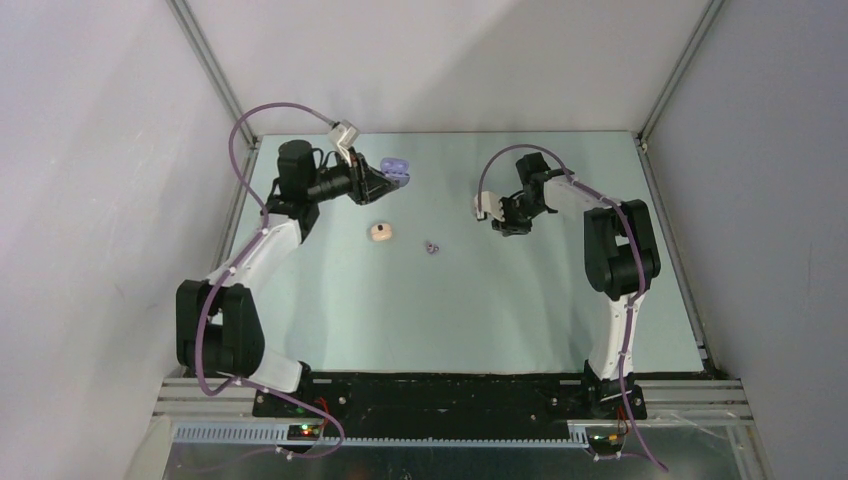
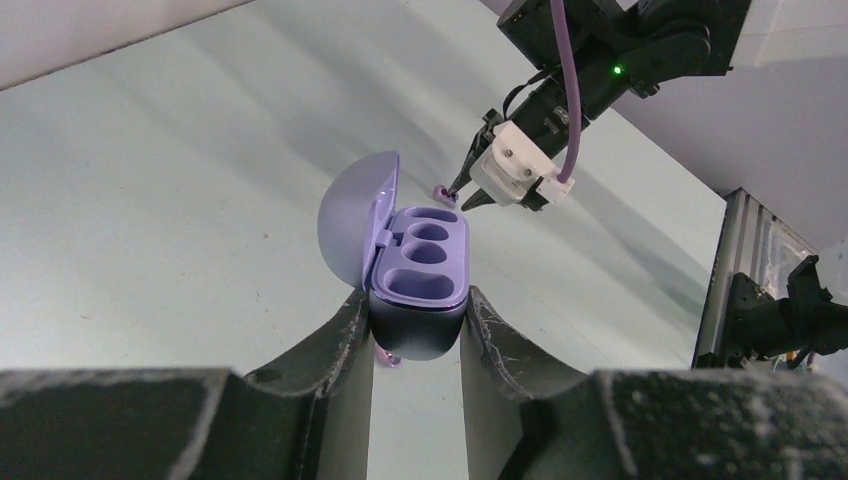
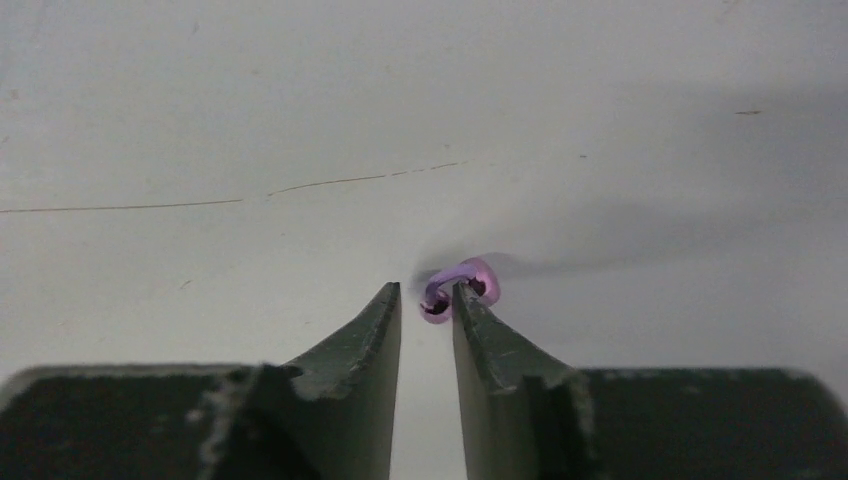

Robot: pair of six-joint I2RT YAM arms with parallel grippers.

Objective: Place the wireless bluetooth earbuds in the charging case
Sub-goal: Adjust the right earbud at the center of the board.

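Note:
My left gripper (image 1: 385, 180) is shut on an open purple charging case (image 2: 420, 260), lid up and its sockets empty, held above the table (image 1: 450, 300). One purple earbud (image 1: 432, 246) lies on the table; it shows under the case in the left wrist view (image 2: 388, 360). My right gripper (image 1: 510, 224) is low at the table, jaws a narrow gap apart. A second purple earbud (image 3: 460, 285) sits at its fingertips, touching only the right finger (image 3: 480, 330); it also shows in the left wrist view (image 2: 441, 194). No cream-white earbuds show.
A cream-white case (image 1: 380, 232) lies on the table to the left of the loose earbud. Grey walls close in the table at the back and both sides.

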